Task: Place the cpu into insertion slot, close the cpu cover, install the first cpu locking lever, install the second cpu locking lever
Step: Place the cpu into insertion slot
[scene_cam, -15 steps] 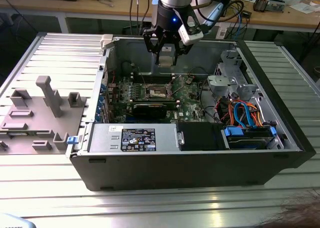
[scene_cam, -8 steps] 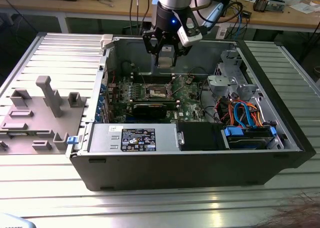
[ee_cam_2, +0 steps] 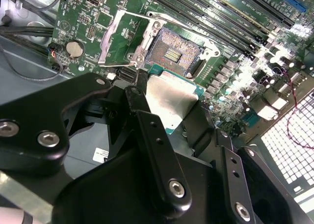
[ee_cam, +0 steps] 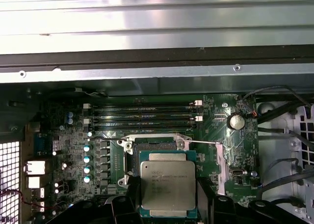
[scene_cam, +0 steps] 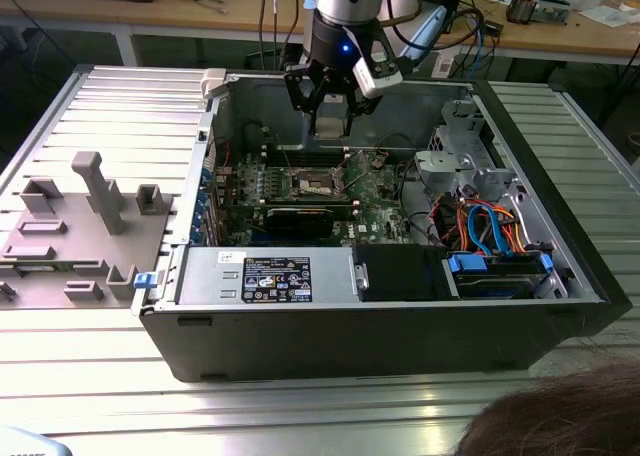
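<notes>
In both wrist views my gripper (ee_cam_2: 169, 117) (ee_cam: 168, 207) is shut on the cpu (ee_cam_2: 169, 98) (ee_cam: 168, 185), a flat square chip with a dull silvery top, one black finger (ee_cam_2: 152, 135) on each side. The chip hangs level high above the open insertion slot (ee_cam_2: 174, 52) (ee_cam: 154, 146), whose contact field is bare. The cpu cover (ee_cam_2: 114, 37) (ee_cam: 220, 165), a thin silvery frame, stands swung up beside the socket. In the exterior view the gripper (scene_cam: 328, 124) hovers inside the open computer case, above the socket (scene_cam: 312, 184) on the green motherboard (scene_cam: 375, 191).
A black rectangular card (scene_cam: 300, 219) lies just in front of the socket, memory slots (ee_cam: 142, 113) on its other side. The power supply (scene_cam: 265, 276), drive cage (scene_cam: 470, 151) and cable bundle (scene_cam: 490, 226) crowd the case. A grey fixture (scene_cam: 90, 206) sits outside it. A person's hair (scene_cam: 560, 416) shows at the front.
</notes>
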You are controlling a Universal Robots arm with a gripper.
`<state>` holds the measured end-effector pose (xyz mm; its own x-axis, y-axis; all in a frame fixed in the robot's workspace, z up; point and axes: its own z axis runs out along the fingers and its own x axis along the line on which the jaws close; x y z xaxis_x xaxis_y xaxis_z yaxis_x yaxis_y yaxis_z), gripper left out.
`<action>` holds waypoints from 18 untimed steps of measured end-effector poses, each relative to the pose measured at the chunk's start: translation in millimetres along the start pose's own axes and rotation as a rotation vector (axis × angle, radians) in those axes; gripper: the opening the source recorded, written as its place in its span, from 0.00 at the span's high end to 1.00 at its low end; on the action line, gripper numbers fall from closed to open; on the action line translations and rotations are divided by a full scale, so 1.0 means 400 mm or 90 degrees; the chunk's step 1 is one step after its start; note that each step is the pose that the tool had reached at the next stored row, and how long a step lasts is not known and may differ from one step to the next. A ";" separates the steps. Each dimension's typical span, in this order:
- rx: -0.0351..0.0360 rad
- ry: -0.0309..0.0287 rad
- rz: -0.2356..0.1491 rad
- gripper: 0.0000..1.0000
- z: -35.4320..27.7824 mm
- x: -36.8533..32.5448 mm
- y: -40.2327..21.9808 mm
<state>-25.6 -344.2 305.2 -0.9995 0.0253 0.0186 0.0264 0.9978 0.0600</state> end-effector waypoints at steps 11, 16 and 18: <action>0.0000 0.0000 0.000 0.46 0.006 0.000 0.000; 0.0000 0.0000 0.000 0.46 0.009 0.000 -0.001; 0.0000 0.0000 0.000 0.46 0.010 0.000 -0.001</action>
<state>-25.7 -344.2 301.2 -0.9995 0.0253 0.0186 0.0264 0.9978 0.0600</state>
